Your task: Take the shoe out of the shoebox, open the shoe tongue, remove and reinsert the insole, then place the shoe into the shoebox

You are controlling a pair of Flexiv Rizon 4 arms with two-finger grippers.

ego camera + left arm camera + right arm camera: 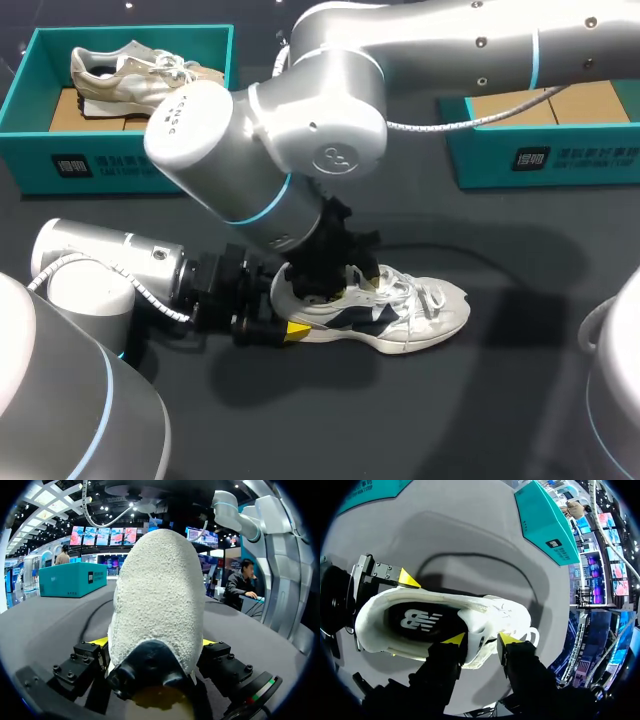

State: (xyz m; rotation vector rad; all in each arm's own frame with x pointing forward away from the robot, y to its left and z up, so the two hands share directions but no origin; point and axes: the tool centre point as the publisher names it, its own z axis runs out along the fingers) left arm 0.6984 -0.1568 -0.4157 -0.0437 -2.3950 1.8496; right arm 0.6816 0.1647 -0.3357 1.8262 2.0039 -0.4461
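A white shoe (pixel 420 312) with dark side panels lies on its sole on the dark table (pixel 470 420), toe pointing right. My left gripper (pixel 285 325) is at its heel. In the left wrist view the fuzzy heel (pixel 160 600) fills the gap between the wide-set fingers (pixel 100 641), which touch it on both sides. My right arm reaches over from the upper right, its gripper (pixel 335 278) down at the shoe's opening. In the right wrist view its fingertips (pixel 456 639) pinch the white tongue area (pixel 476 637) by the laces, with the dark insole (pixel 417 620) showing beside them.
A teal shoebox (pixel 130 165) at the back left holds a second, beige shoe (pixel 135 72). Another teal box (pixel 560 155) stands at the back right. The thin shadow of my arm's cable (pixel 450 255) curves over the table behind the shoe.
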